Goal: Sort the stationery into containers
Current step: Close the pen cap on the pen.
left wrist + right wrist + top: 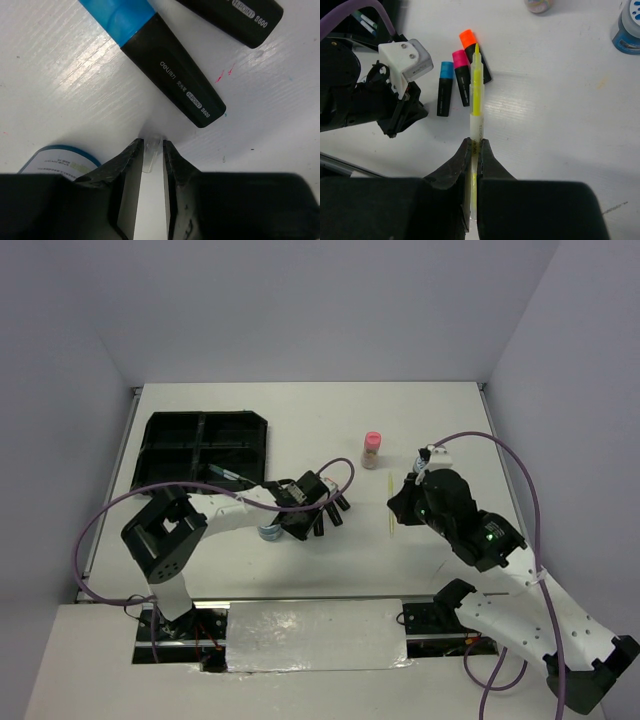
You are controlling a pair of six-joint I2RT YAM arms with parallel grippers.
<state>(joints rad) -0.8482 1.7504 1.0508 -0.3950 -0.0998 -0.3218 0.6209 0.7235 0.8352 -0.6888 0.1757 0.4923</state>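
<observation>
My left gripper [152, 146] is down on the table with its jaws closed narrowly on a tiny clear-white bit [150, 152]. Just ahead of it lie a blue-capped black marker [167, 75] and a second black marker [235, 15]. A round blue-white tin [57, 161] sits beside the left finger. My right gripper [475, 147] is shut on a thin yellow-green pen [476, 90] that points toward the orange [471, 47], pink [461, 72] and blue [444, 87] markers. The black compartment tray [165, 445] lies at the far left.
A pink-capped bottle [371, 450] stands in the middle of the table, beyond the pen. A second blue-white tin [627, 27] sits to the right of the bottle. Thin pens [367, 21] lie in the tray. The two grippers are close, with the markers between them.
</observation>
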